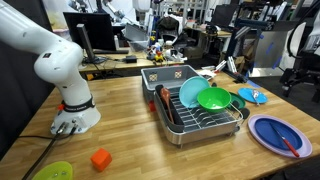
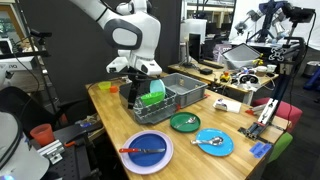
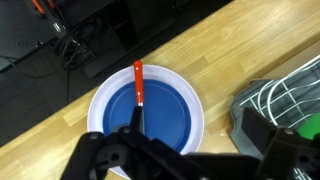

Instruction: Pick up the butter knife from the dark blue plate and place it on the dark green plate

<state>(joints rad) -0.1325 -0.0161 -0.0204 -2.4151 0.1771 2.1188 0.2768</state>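
Wooden tabletop fills a cluttered lab, with the white robot arm rising from its base at one end, seen in both exterior views. Beside the arm sits a grey dish rack, where a teal dish and a bright green dish lean on edge.

On the far side of the rack from the arm's base, the dark blue plate lies flat on a larger pale purple plate near the table edge. The larger plate is the widest dish in sight, and its pale rim shows clearly in the wrist view.

The dark green plate rests on the table between the rack and a light blue dish, near the blue plate but apart from it. A yellow-green plate sits at the table corner near the arm's base, with a small orange block just beside it.

The gripper hangs above the table, its jaws spread as wide as they go and holding nothing. From the wrist camera one dark finger shows over the blue plate and the other over the dish rack, clear of both.

The butter knife, a thin metal blade with a red-orange handle, lies on the dark blue plate. One end reaches the pale plate's rim, and the rest points in toward the plate's middle. It appears on the plate in both exterior views.
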